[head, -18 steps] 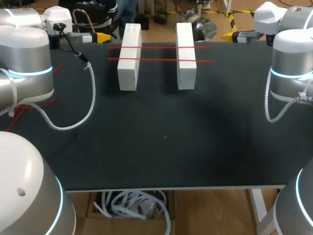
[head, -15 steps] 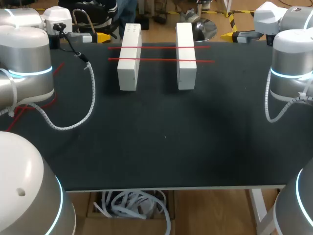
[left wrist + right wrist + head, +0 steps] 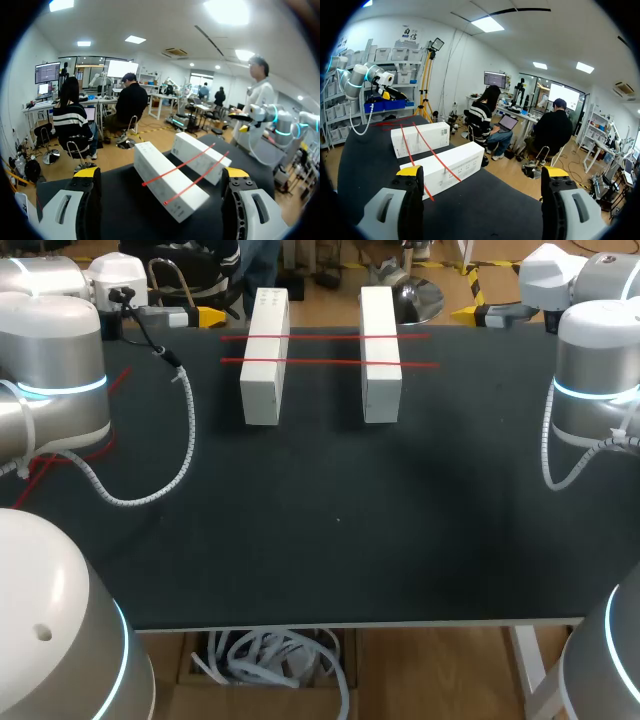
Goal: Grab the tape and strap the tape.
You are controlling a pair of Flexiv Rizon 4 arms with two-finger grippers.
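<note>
By the left edge of the bench (image 3: 330, 540) lies some loose red tape (image 3: 36, 472). Toward the far edge, two white blocks (image 3: 264, 358) stand side by side with a gap between them. Two strips of red tape (image 3: 320, 362) run straight across both and reach past them on either side. At the far corners, the left jaws and right jaws gape wide, holding nothing. The strapping looks largely done; any further strip is not yet grabbed.

Matt blk table (image 3: 330, 530); smooth wht blocks (image 3: 263, 390).
</note>
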